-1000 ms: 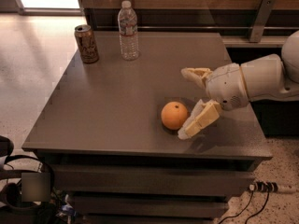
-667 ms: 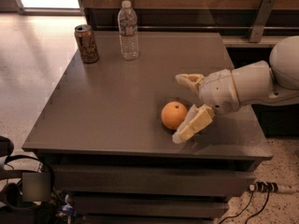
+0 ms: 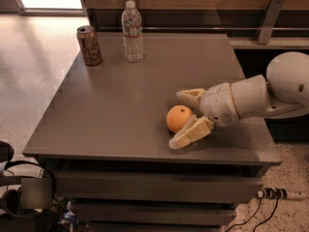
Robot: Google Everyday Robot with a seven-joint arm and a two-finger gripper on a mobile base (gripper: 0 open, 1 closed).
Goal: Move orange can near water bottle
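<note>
My gripper (image 3: pixel 177 120) is open, fingers bracketing the orange (image 3: pixel 177 114) at table's 4 o'clock. The water bottle (image 3: pixel 132 32) lies at 11 o'clock, well apart.

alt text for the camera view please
A robot arm's gripper, open, has a finger on each side of the orange can, a round orange fruit, near the front right of a grey table. At the far left stand the water bottle and, left of it, a brown drink can.

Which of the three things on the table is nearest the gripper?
The orange can, the round fruit sitting inside the open gripper; the brown can and water bottle stand far back.
</note>
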